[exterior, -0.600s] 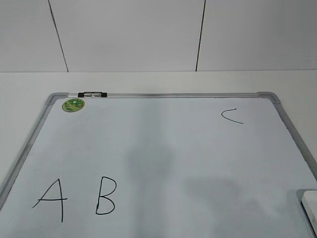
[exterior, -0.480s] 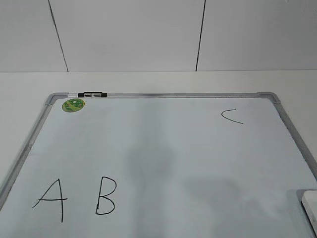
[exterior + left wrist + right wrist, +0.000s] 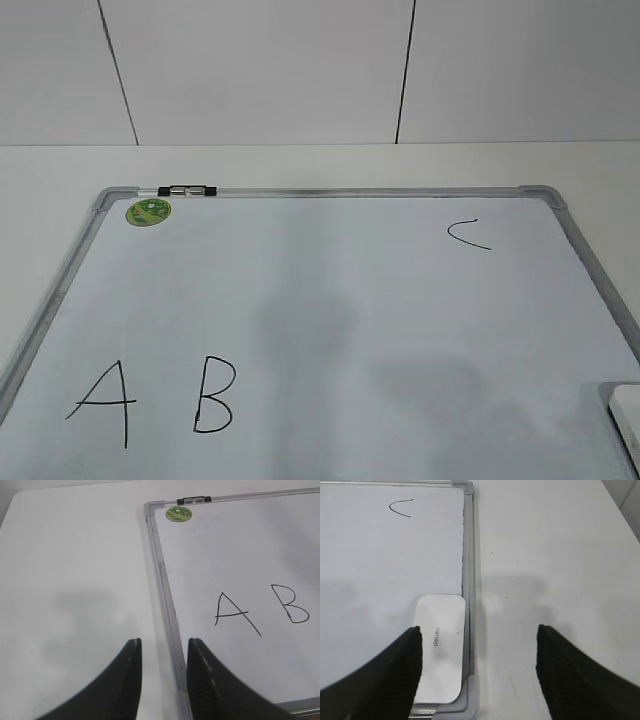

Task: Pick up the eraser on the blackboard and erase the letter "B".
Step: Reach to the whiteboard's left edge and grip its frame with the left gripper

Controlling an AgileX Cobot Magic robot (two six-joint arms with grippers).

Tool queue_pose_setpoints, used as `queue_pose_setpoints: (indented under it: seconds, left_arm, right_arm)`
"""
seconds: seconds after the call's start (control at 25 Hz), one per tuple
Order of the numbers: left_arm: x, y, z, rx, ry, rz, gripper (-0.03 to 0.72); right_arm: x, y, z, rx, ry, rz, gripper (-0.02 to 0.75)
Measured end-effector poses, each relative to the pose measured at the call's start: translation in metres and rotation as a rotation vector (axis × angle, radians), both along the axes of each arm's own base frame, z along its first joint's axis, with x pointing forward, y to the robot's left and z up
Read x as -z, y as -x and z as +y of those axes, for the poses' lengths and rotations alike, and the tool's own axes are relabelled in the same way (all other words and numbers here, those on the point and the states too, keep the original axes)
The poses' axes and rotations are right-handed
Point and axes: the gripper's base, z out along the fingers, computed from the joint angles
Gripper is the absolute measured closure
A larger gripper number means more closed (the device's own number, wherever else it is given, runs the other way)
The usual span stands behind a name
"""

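The blackboard [image 3: 330, 300] is a white dry-erase board with a grey frame, lying flat. The letter "B" [image 3: 213, 395] stands near its front left, right of the "A" [image 3: 100, 400]. It also shows in the left wrist view [image 3: 290, 605]. The eraser [image 3: 440, 645] lies in the board's near right corner; only its edge shows in the exterior view [image 3: 625, 410]. My right gripper [image 3: 479, 630] is wide open above that corner, its left finger over the eraser's left side. My left gripper [image 3: 162, 645] is open and empty, straddling the board's left frame [image 3: 160, 570].
A small "C" [image 3: 470, 233] is at the board's far right. A round green sticker [image 3: 148, 211] and a black-and-silver clip [image 3: 187, 190] are at the far left corner. White table surrounds the board, with a tiled wall behind.
The shadow beside the eraser has not shifted. The board, the letters and the eraser have not moved.
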Motion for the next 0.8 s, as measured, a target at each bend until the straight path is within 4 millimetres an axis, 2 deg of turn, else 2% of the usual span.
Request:
queue_pose_setpoints:
  seconds: [0.24, 0.8]
  left_arm:
    - [0.000, 0.000, 0.000, 0.000, 0.000, 0.000, 0.453]
    - [-0.002, -0.005, -0.001, 0.002, -0.004, 0.048, 0.453]
  right_arm:
    - [0.000, 0.000, 0.000, 0.000, -0.001, 0.012, 0.188]
    - [-0.016, -0.032, 0.004, -0.005, -0.097, 0.316, 0.188]
